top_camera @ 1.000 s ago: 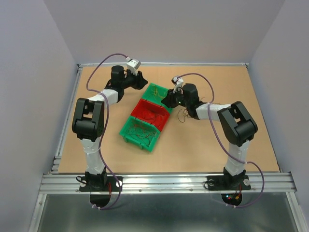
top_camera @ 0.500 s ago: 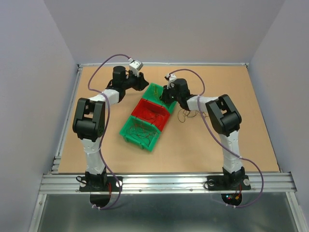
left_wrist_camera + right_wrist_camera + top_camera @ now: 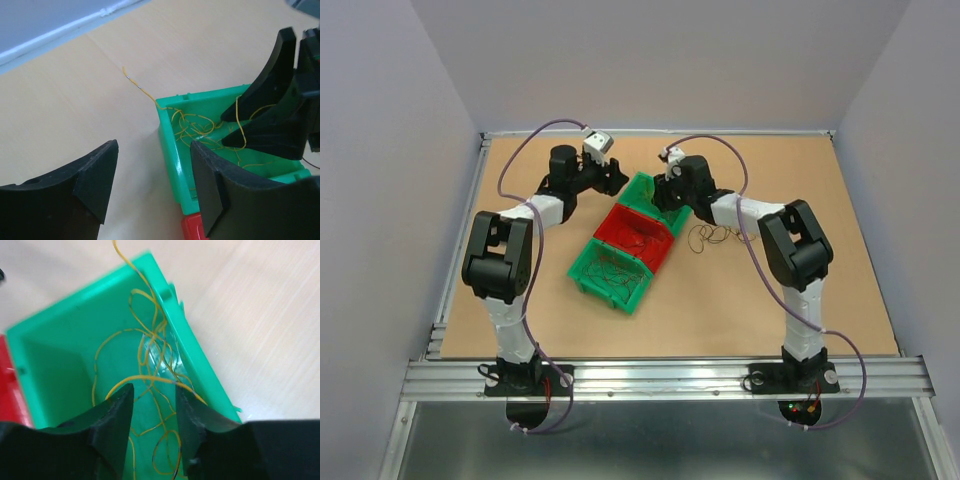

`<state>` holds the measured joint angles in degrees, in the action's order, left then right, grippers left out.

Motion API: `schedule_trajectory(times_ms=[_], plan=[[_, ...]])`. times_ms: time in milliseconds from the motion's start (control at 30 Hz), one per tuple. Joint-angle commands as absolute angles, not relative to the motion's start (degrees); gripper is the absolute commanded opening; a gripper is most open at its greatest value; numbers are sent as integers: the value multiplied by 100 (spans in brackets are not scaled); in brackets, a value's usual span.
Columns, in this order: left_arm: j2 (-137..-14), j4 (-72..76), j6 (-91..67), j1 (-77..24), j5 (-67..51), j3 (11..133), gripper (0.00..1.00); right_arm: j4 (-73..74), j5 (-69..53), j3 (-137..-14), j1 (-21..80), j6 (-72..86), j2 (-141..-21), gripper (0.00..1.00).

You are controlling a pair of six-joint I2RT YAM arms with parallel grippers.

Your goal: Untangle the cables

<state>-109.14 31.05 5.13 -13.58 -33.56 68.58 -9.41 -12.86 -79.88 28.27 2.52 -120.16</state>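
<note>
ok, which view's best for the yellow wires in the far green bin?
Right wrist: looks straight into the bin, wires clear. Left wrist: partly behind the right gripper, one end over the rim. Top: too small.

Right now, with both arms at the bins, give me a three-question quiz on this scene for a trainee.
1. True or false: the middle one in the row of three bins is the red plastic bin.
2. The jaws of the right arm hang over: A) the far green plastic bin; B) the red plastic bin; C) the near green plastic bin.
3. Fill in: one thin yellow wire trails out of the far green plastic bin onto the ____.
Key: 1 true; 2 A; 3 the tan wooden table.
</note>
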Motion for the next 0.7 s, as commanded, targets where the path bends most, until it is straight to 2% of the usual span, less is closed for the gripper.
schedule_trajectory(times_ms=[0, 100, 167, 267, 300, 433, 500, 533, 600, 667], plan=[[-10064, 4156, 563, -1415, -2980, 6417, 73, -1563, -1283, -7780, 2874, 237, -11181, 47], [-9739, 4657, 501, -1424, -2664, 6004, 77, -2380, -1117, -7050, 2874, 343, -10645, 56], [-9503, 4877, 510, -1441, -2602, 5732, 79, -2417, -994, -6691, 2874, 351, -10390, 61], [-9212, 5272, 519, -1485, -2470, 5416, 94, -2426, -862, -6216, 2874, 413, -9889, 77], [-9141, 5334, 501, -1494, -2426, 5353, 98, -2417, -853, -6118, 2865, 422, -9679, 78], [-8904, 5476, 474, -1547, -2601, 5168, 98, -2032, -179, -5836, 2865, 711, -9264, 77], [-8816, 5397, 658, -1782, -2419, 5115, 98, -1410, 1103, -5775, 2839, 1089, -9106, 78], [-8781, 5336, 772, -1906, -2243, 5107, 97, -1267, 1438, -5696, 2821, 1203, -9027, 81], [-8710, 5160, 1036, -2178, -1979, 5072, 97, -1082, 2097, -5468, 2743, 1581, -8798, 97], [-8657, 5133, 1352, -2574, -1601, 4975, 96, -888, 2336, -5143, 2558, 1836, -8710, 100]])
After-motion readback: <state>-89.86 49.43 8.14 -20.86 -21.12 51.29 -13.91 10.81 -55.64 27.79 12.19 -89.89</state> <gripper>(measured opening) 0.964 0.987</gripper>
